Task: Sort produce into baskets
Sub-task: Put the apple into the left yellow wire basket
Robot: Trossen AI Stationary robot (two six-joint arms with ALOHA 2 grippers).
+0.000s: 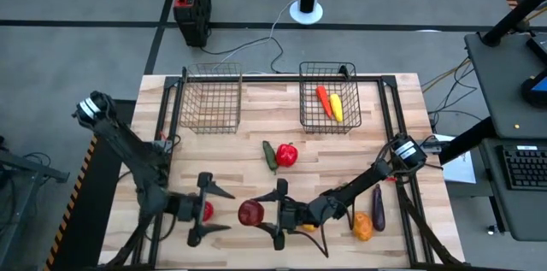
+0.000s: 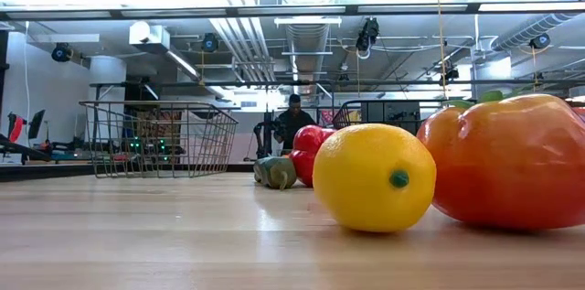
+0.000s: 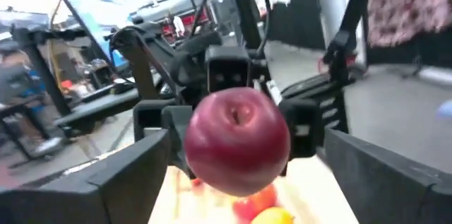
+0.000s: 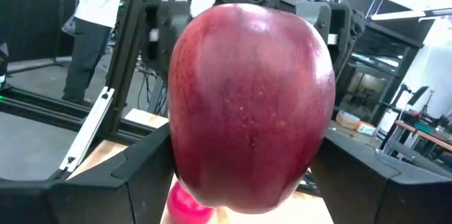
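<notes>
A dark red apple [image 1: 250,213] hangs above the table's near middle, with my right gripper [image 1: 265,213] shut on it from the table's right. My left gripper [image 1: 224,211] faces it from the left, open wide; its fingertips are still just short of the apple [image 3: 236,143]. The left wire basket [image 1: 212,100] holds nothing I can see. The right basket [image 1: 329,113] holds an orange carrot [image 1: 324,100] and a yellow piece [image 1: 337,107]. A red pepper [image 1: 287,154] and a green piece [image 1: 270,155] lie mid-table. My right gripper pinches the apple by its two opposite sides [image 4: 185,167] between its two fingers. The fingers lie about level and come from the table's right. The apple is lifted clear of the table, and its stem dimple [image 3: 240,114] faces my left gripper.
A small red piece [image 1: 207,211] lies under my left gripper. A lemon [image 2: 375,177] lies under my right arm, with an orange piece [image 1: 363,226] and a purple eggplant [image 1: 377,207] near the right edge. A red-and-black box [image 1: 191,2] stands on the floor beyond the table.
</notes>
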